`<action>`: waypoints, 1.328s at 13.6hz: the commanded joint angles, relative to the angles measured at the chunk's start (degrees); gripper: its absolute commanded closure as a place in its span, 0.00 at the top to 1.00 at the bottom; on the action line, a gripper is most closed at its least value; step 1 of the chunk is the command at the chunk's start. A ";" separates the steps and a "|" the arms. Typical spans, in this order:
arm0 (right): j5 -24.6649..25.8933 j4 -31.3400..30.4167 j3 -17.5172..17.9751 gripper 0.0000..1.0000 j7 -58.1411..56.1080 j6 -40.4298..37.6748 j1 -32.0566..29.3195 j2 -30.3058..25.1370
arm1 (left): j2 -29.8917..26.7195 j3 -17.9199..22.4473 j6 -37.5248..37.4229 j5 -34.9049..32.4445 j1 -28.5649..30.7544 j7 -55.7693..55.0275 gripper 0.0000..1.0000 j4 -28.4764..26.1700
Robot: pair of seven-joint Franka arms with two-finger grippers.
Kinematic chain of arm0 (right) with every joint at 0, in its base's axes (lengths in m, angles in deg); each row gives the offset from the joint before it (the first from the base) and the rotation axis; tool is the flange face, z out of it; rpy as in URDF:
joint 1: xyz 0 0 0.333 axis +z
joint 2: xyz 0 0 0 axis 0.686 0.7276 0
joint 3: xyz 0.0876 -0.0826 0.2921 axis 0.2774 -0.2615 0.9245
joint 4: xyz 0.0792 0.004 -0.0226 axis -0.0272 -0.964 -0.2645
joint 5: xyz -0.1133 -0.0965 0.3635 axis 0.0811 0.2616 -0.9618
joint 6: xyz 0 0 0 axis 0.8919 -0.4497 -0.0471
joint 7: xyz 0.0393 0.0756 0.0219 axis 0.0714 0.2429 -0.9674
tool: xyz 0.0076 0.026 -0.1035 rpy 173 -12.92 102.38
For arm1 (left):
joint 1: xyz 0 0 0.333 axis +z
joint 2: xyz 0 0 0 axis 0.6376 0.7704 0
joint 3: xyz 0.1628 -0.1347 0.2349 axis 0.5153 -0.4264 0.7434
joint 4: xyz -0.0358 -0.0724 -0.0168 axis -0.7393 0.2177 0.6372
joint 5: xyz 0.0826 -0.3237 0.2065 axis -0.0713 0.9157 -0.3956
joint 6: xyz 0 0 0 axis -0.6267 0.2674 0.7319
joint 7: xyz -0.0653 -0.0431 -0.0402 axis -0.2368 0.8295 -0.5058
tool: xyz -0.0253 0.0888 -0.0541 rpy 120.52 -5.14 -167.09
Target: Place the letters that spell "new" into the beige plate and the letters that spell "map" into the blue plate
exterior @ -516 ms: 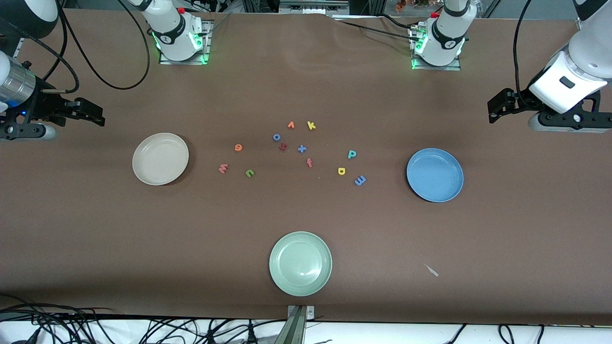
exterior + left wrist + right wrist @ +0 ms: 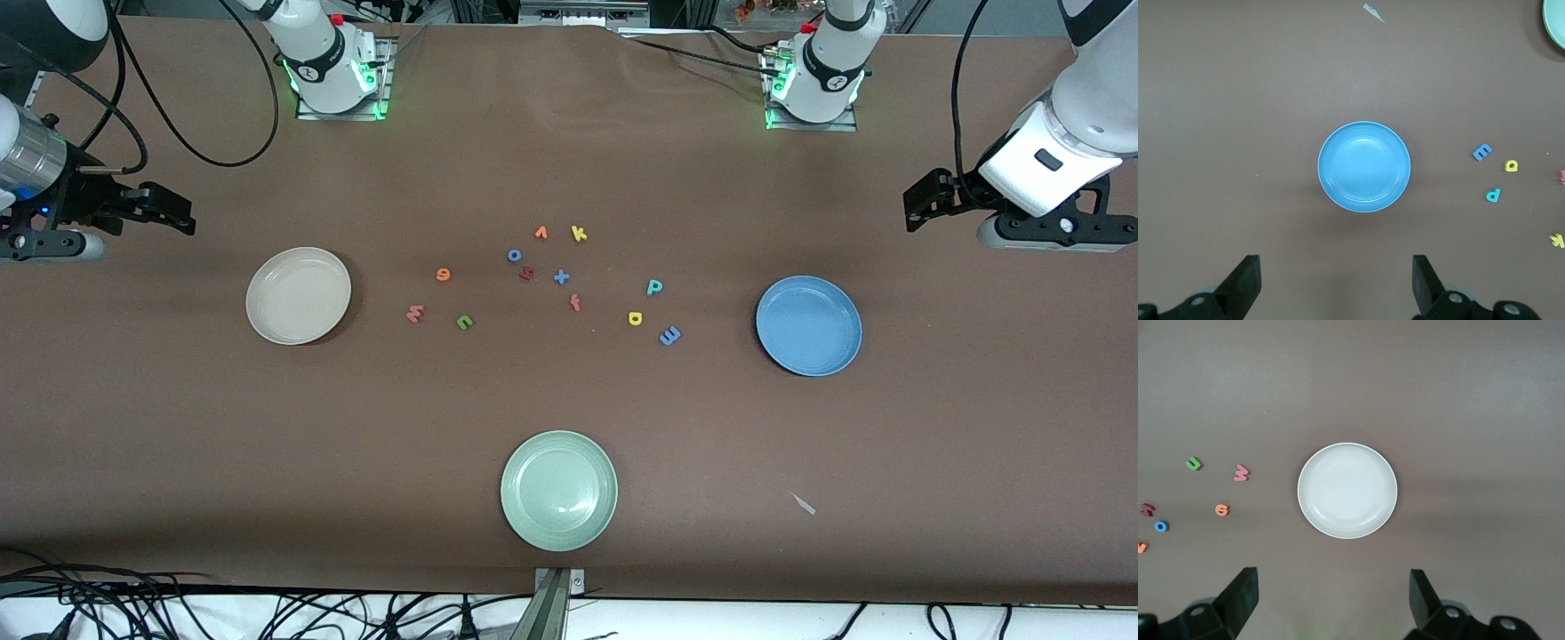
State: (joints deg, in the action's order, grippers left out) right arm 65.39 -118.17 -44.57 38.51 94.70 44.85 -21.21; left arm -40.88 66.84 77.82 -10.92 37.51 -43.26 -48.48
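Observation:
The beige plate [image 2: 298, 295] lies toward the right arm's end, bare inside. Beside it sit the pink-red w [image 2: 414, 313], green n [image 2: 464, 322] and orange e [image 2: 443, 275]. The blue plate [image 2: 808, 324] lies toward the left arm's end with nothing in it, and the periwinkle m [image 2: 669, 335], yellow a [image 2: 635, 317] and teal p [image 2: 653, 286] are close by. My left gripper [image 2: 1336, 280] hangs open and holds nothing, high above the table beside the blue plate [image 2: 1364, 167]. My right gripper [image 2: 1333, 597] hangs open the same way beside the beige plate [image 2: 1347, 490].
A pale green plate [image 2: 558, 489] lies near the front edge. Other letters cluster mid-table: orange v [image 2: 540, 233], yellow k [image 2: 579, 234], blue o [image 2: 514, 255], blue x [image 2: 561, 276], red f [image 2: 575, 302]. A white scrap [image 2: 803, 503] lies nearer the front camera than the blue plate.
The left arm's hand has barely shifted. The right arm, plates and letters have not moved.

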 commanded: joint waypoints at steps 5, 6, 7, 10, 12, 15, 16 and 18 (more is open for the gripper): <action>-0.60 -0.15 0.19 1.00 0.09 -0.20 -0.31 -0.32 | 0.76 -0.14 -0.09 -0.63 -0.09 -0.10 1.00 1.53; -0.60 -0.15 0.28 1.00 0.09 -0.20 -0.31 -0.32 | 0.84 -0.14 -0.09 -0.71 -0.18 -0.10 1.00 1.88; -0.60 -0.15 0.28 1.00 0.09 -0.12 -0.31 -0.32 | 0.84 -0.14 -0.09 -0.63 -0.18 -0.02 1.00 2.49; -0.60 -0.15 0.28 1.00 0.09 -0.12 -0.31 -0.32 | 1.11 -0.14 -0.09 -0.71 -0.10 0.16 1.00 2.50; -0.60 -0.15 0.28 1.00 0.09 -0.20 -0.31 -0.32 | 1.11 -0.14 -0.09 -0.71 -0.09 0.16 1.00 2.50; -0.60 -0.15 0.28 1.00 0.09 -0.20 -0.31 -0.32 | 1.11 -0.14 -0.09 -0.71 -0.18 0.16 1.00 2.59; -0.60 -0.15 0.28 1.00 0.09 -0.20 -0.31 -0.32 | 1.11 -0.14 -0.09 -0.71 -0.10 0.16 1.00 2.59; -0.60 -0.15 0.19 1.00 0.09 -0.20 -0.31 -0.32 | 1.11 -0.14 -0.09 -0.71 -0.09 0.16 1.00 2.59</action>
State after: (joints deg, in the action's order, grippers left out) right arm 65.39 -118.17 -44.56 38.51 94.68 44.85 -21.21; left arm -40.69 66.84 78.06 -10.92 37.49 -43.26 -47.65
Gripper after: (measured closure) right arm 0.000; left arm 0.000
